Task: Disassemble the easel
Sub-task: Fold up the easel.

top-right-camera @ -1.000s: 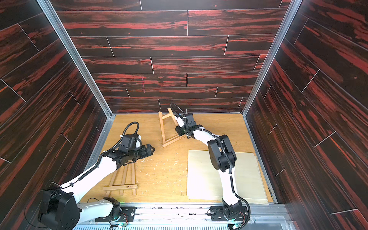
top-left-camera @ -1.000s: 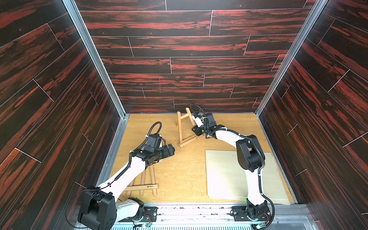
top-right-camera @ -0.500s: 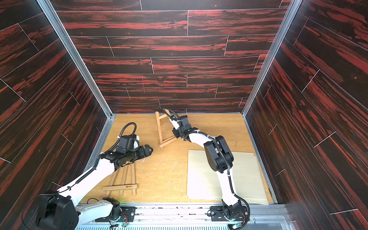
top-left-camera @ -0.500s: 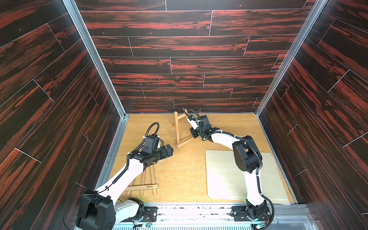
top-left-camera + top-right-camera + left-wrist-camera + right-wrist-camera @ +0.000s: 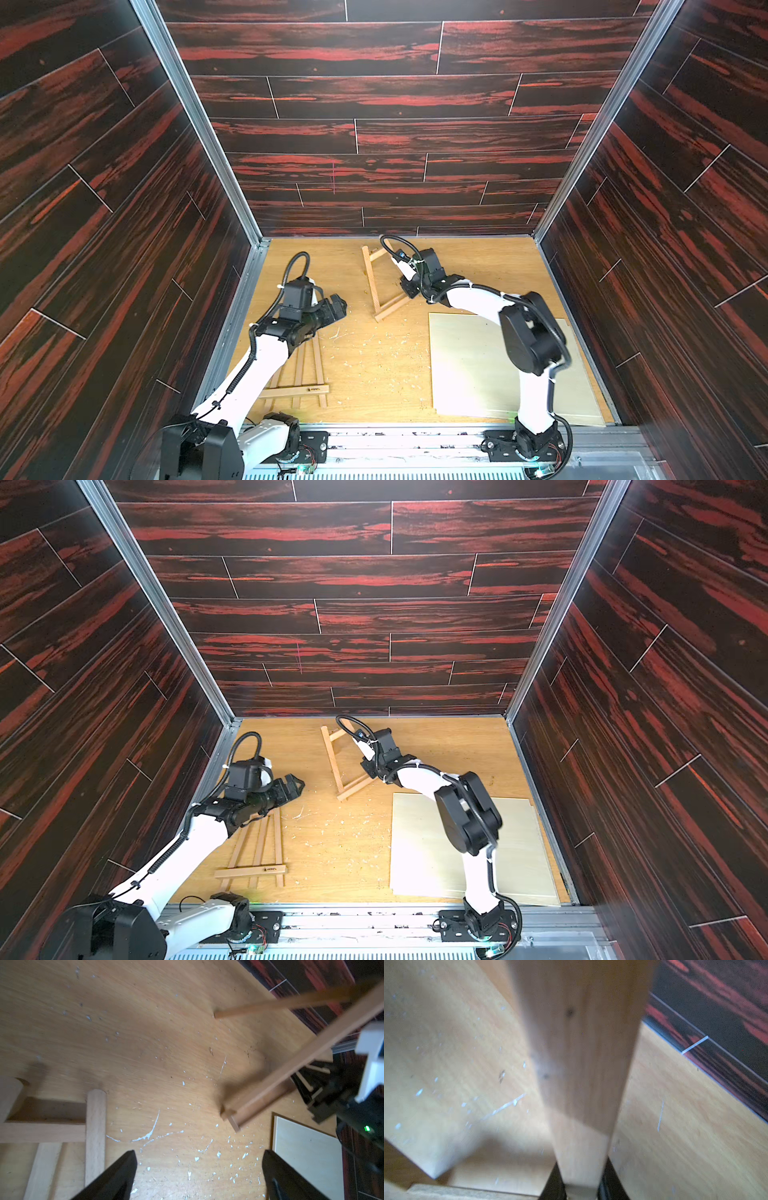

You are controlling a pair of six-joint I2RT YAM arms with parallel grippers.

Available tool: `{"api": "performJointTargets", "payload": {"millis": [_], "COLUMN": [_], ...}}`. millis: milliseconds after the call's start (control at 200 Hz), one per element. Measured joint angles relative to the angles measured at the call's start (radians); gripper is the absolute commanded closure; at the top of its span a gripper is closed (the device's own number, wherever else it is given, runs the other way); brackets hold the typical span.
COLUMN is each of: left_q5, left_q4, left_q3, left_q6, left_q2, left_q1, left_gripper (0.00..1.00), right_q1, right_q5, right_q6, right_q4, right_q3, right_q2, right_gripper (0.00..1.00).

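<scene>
Dark red plank walls box a scratched tan tabletop (image 5: 374,365). In both top views the right gripper (image 5: 406,286) pinches the pale rectangular wooden easel frame (image 5: 375,286), tilted, far centre. The left gripper (image 5: 338,307) hovers near the flat slatted easel front (image 5: 299,374), near left. Left wrist view: fingers (image 5: 116,1176) spread wide, empty. Right wrist view: only one rail (image 5: 581,1064) is clamped, so the frame may pivot and slip.

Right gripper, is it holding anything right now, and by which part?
Yes: the right gripper is shut on the wooden easel frame, pinching one side rail close to its wide crossbar. The left gripper is open and holds nothing.
</scene>
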Motion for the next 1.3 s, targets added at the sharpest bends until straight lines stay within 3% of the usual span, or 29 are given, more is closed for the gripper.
{"api": "performJointTargets", "payload": {"millis": [571,696,902,1042,1298], "left_q5": [0.170,0.217,0.356,0.430,0.517], "left_q4": [0.127,0.168,0.295,0.382,0.463], "left_q3": [0.124,0.136,0.151,0.124,0.065], "left_q6": [-0.015,-0.034,-0.097,-0.146,-0.201], "left_q2": [0.211,0.251,0.355,0.380,0.380], "left_q1": [0.050,0.053,0.055,0.055,0.039], "left_gripper": [0.08,0.15,0.40,0.51,0.58], "right_q1": [0.085,0.110,0.140,0.150,0.155], "right_q5": [0.004,-0.002,-0.012,-0.015,-0.030], "right_q6": [0.040,0.052,0.082,0.100,0.136], "right_q4": [-0.171,-0.198,-0.224,-0.225,-0.212], "right_q3": [-0.179,-0.192,-0.192,-0.192,-0.183], "right_q2": [-0.338,-0.380,-0.414,-0.421,-0.421], "right_gripper": [0.98,0.98,0.98,0.98,0.98]}}
